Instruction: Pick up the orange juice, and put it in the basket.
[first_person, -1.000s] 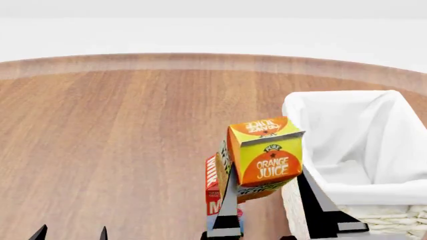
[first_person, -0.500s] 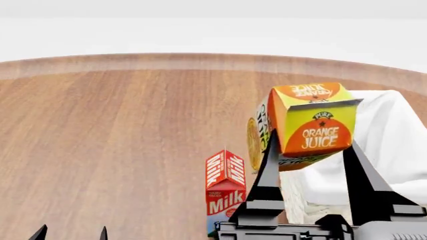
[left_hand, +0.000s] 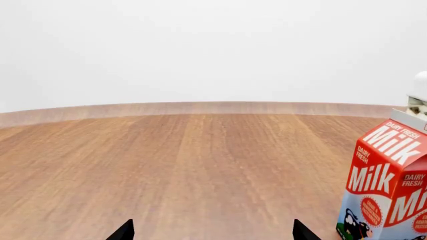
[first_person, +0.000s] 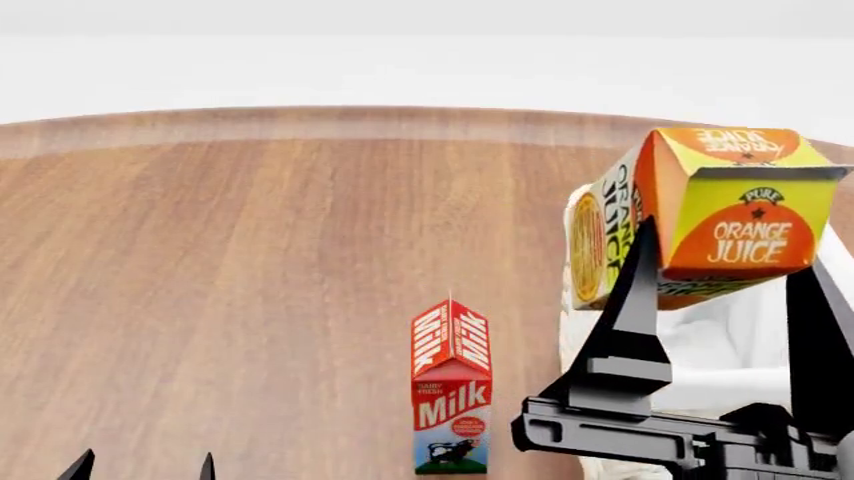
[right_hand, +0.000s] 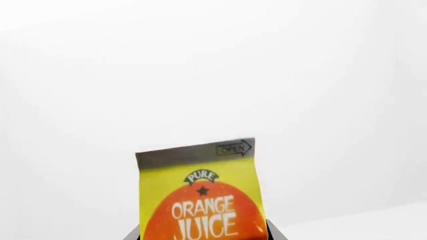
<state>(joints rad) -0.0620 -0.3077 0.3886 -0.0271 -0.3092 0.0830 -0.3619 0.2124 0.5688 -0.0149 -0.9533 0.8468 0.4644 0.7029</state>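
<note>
While the left gripper (first_person: 144, 466) shows only two fingertips spread apart over bare table (first_person: 240, 280), holding nothing, one milk carton (first_person: 450, 390) stands upright near the middle. Further right, the right gripper (first_person: 721, 290) has both fingers clamped on the one orange juice (first_person: 707, 215), lifted and tilted above the single basket (first_person: 721, 350).
</note>
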